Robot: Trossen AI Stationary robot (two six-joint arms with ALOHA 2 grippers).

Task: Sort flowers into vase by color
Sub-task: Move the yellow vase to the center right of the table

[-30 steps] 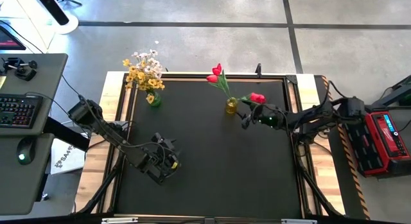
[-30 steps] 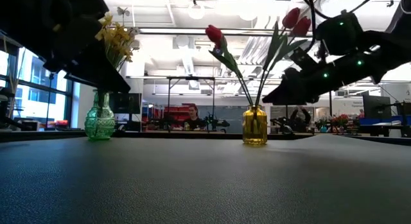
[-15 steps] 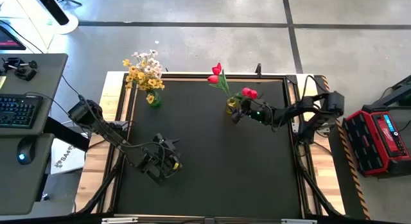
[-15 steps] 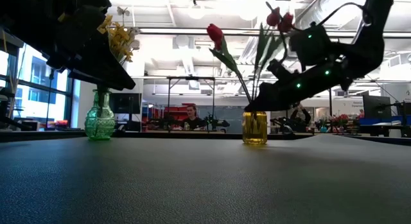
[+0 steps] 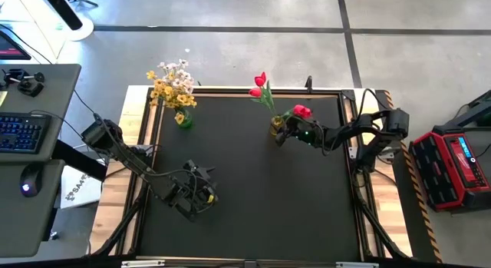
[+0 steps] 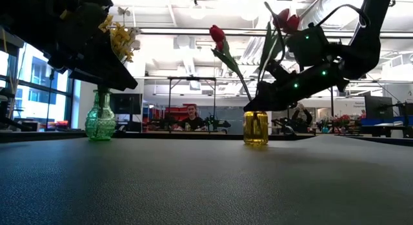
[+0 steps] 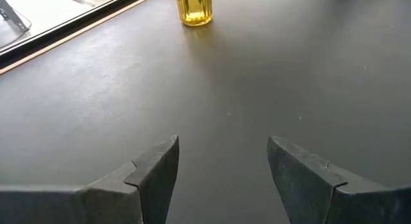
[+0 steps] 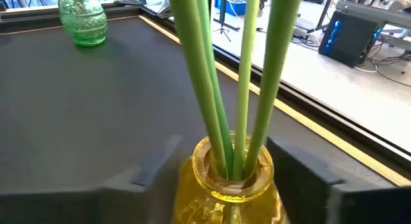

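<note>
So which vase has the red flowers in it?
The yellow vase, right by the right claw, holds the red tulips. The green vase holds yellow and white flowers instead.

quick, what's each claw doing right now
left claw: open, empty, over bare mat.
right claw: open around the yellow vase neck, gripping nothing.

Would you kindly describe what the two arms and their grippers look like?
Both arms are dark, jointed and slender, with black cables looping along them. The right gripper carries small green lights just behind it. The left gripper ends in two flat, dark grey, wedge-shaped fingers.
</note>
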